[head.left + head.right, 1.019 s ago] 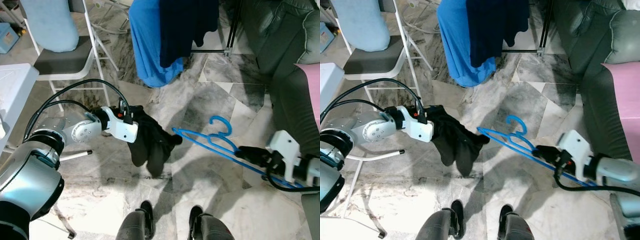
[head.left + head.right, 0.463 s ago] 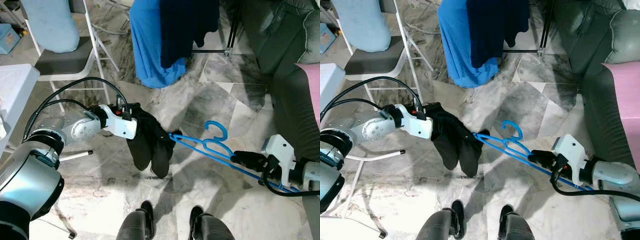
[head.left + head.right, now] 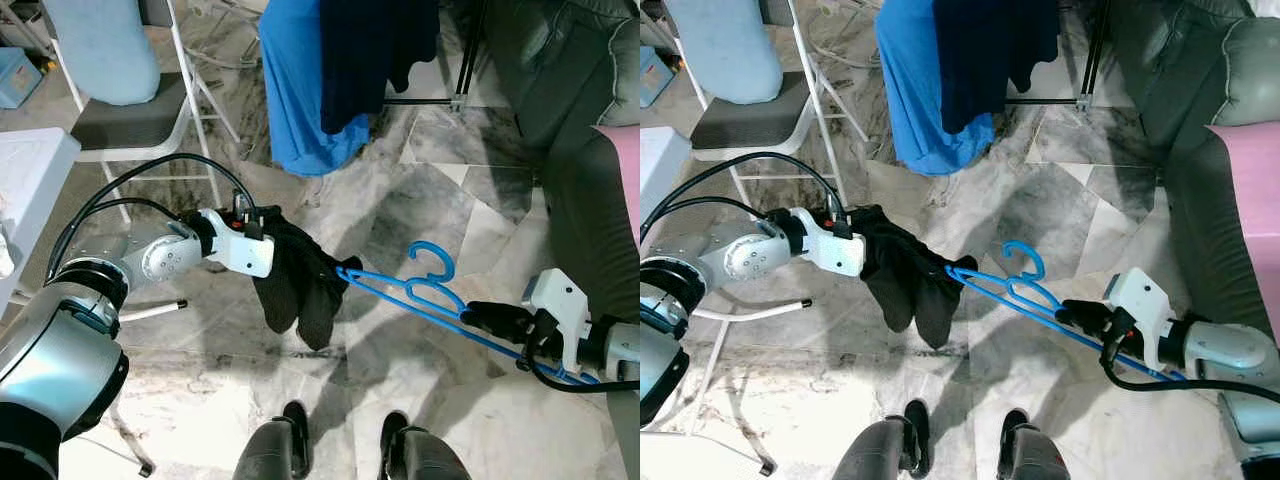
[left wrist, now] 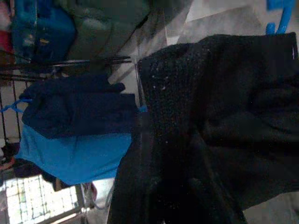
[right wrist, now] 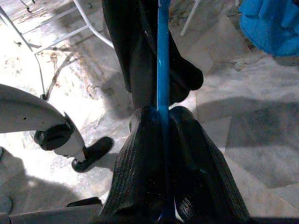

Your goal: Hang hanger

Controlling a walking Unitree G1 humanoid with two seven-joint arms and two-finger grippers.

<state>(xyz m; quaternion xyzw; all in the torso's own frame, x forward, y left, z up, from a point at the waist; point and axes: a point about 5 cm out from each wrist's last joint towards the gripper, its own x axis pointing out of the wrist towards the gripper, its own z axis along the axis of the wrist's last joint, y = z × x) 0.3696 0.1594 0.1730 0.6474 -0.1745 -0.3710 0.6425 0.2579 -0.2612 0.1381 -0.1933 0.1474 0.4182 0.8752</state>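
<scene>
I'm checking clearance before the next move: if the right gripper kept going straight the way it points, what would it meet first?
Probably the black garment held up by the left gripper. The right gripper, its jaws shut on the blue hanger, points along it toward that cloth; depth is unclear.

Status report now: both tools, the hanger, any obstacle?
Right tool shut on blue hanger. Left tool holds black garment, hanger tip at its edge. Garment not yet on hanger. White folding chair close behind left arm.

My left arm (image 3: 60, 330) shows silver, rounded shells with black joint rings; two black cables (image 3: 130, 185) loop to its white wrist housing (image 3: 245, 255); my right gripper (image 5: 161, 140) has ribbed black fingers (image 5: 135, 177); my feet (image 3: 290, 425) are black.
</scene>
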